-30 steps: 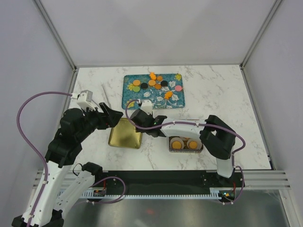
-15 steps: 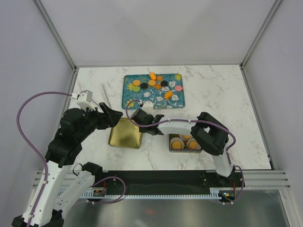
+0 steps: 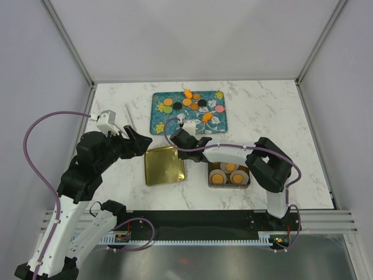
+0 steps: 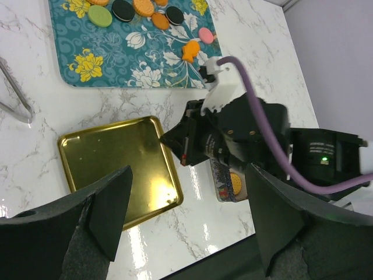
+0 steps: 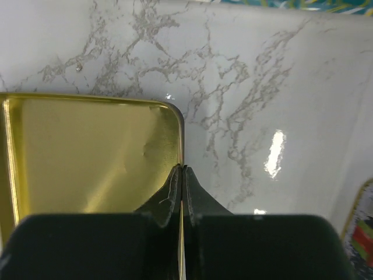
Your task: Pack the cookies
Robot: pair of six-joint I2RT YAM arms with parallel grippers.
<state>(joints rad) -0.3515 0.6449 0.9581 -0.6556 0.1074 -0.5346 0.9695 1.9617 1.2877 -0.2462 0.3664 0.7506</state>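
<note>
Cookies (image 3: 192,104), small orange, black, green and pink discs, lie on the teal flowered tray (image 3: 160,119) at the back; the left wrist view shows the cookies (image 4: 143,9) on the tray (image 4: 116,52) too. Three orange cookies in paper cups sit in a small tin (image 3: 208,175). A square gold lid (image 3: 164,165) lies flat left of the tin. My right gripper (image 3: 182,153) is shut on the lid's right rim (image 5: 182,140), one finger inside and one outside. My left gripper (image 3: 140,143) hangs open above the lid's left side, holding nothing.
Metal tongs (image 3: 129,115) lie on the marble left of the tray. The tin's patterned wall (image 4: 220,181) stands just right of the lid (image 4: 116,163). Enclosure walls and posts ring the table.
My right gripper has closed onto the gold lid's rim. The lid has turned and shifted a little right, toward the tin. The left arm has barely moved.
</note>
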